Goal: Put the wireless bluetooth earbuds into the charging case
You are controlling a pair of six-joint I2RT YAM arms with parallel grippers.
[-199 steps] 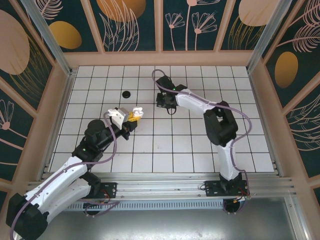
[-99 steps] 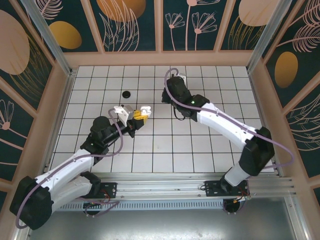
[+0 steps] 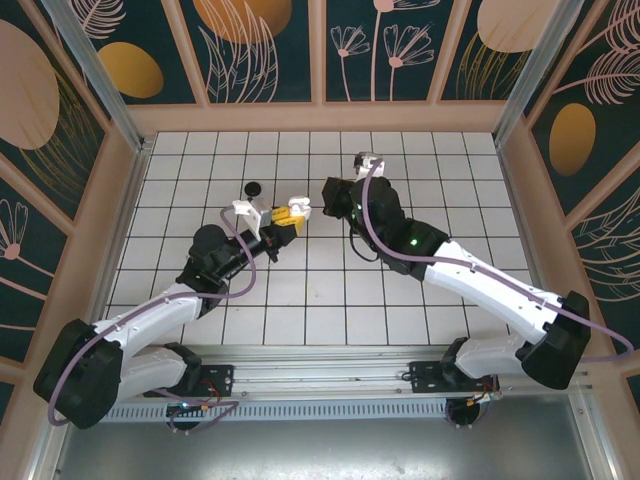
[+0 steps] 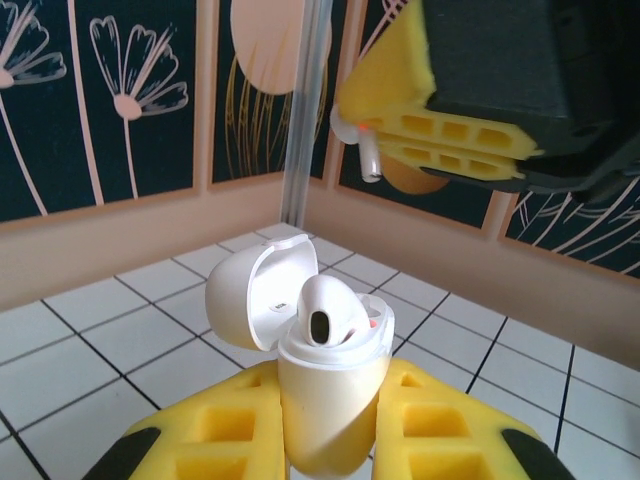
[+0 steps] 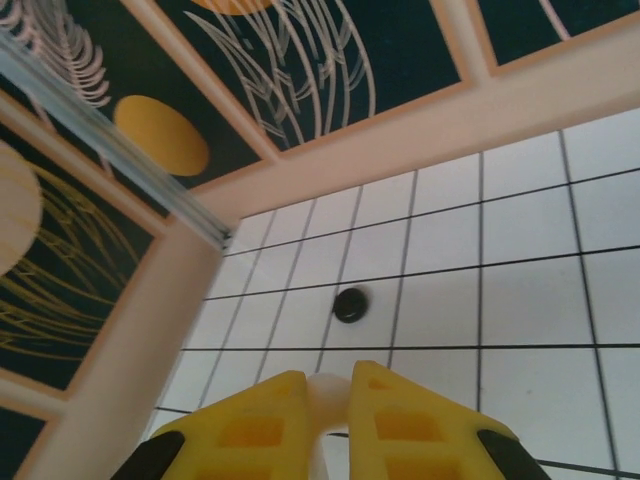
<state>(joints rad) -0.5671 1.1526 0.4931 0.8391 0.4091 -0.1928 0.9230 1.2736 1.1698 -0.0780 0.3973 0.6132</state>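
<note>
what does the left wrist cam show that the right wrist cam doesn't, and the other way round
Left wrist view: the charging case, lid open, clamped upright in the left gripper, with a white earbud sitting in it. Above it hangs the right gripper, a second earbud poking its stem from the yellow fingers.
Right wrist view: the round black puck lying on the tiles ahead.
Both: the right gripper's yellow fingers pinching something white, the white tiled floor and the floral wall panels.
</note>
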